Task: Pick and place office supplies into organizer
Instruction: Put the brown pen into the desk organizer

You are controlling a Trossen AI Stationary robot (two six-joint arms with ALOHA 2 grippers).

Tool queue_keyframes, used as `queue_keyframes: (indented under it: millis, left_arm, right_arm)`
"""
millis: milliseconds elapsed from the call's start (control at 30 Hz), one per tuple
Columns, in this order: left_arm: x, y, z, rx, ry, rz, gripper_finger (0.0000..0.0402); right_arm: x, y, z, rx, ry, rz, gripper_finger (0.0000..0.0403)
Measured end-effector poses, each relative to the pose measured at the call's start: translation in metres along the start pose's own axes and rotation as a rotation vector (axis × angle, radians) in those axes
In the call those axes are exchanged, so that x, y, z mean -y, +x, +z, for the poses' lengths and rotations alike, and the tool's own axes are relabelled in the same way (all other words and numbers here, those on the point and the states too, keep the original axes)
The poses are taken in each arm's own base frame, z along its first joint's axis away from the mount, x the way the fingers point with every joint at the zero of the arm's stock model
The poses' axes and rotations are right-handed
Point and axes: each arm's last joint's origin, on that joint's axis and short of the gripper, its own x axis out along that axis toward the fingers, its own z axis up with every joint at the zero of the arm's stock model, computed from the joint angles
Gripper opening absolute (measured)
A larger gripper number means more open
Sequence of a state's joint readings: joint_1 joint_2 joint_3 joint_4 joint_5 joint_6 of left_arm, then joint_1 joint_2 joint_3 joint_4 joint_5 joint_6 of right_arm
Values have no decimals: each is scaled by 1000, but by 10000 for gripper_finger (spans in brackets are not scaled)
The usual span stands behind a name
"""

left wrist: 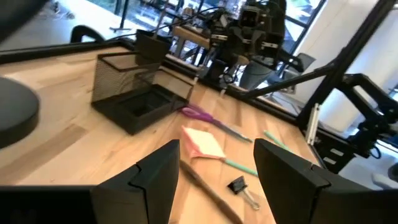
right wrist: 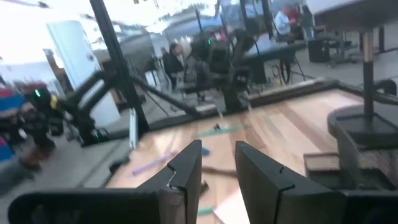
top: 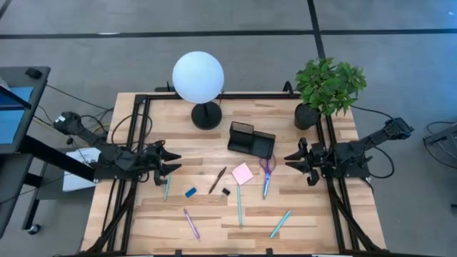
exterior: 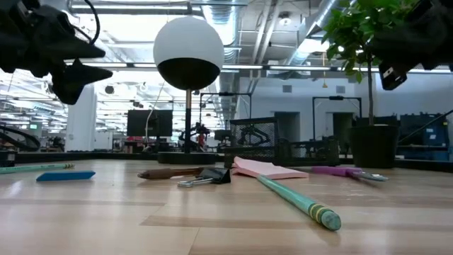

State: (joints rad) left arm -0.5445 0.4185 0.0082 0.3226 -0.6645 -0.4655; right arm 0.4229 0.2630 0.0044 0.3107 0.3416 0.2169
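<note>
Your left gripper [top: 173, 163] hovers at the table's left edge, jaws spread wide and empty. Loose supplies lie mid-table: a blue block [top: 191, 192], purple pen [top: 191, 223], dark pen [top: 217, 180], black clip [top: 226, 191], pink sticky-note pad [top: 242, 173], purple-handled scissors [top: 266, 168]. Behind them stands the black mesh organizer [top: 250, 139], between a globe lamp [top: 198, 78] and potted plant [top: 327, 87]. Your right gripper [top: 291, 160] waits opposite, jaws narrow, holding nothing. No writing is readable.

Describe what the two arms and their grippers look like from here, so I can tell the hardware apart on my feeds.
Both arms are matte black with chunky jointed links, and black cables run from their bases off the table edges. The left gripper and right gripper each carry two dark, angular fingers with flat inner faces and tapering tips. Small white labels are visible on the black parts.
</note>
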Motion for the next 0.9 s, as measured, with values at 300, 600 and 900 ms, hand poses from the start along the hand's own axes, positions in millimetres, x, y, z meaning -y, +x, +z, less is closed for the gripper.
queue_keyframes:
  millis: [300, 600, 900]
  left_arm:
    - [17, 9, -1, 36, -8, -65, 202]
    - [20, 14, 3, 60, 106, 10, 202]
    - [12, 14, 10, 177, 110, 269, 202]
  right_arm:
    - [-1, 0, 3, 33, -28, 3, 93]
    - [0, 0, 2, 22, -72, -24, 93]
    - [0, 1, 2, 23, -69, -13, 98]
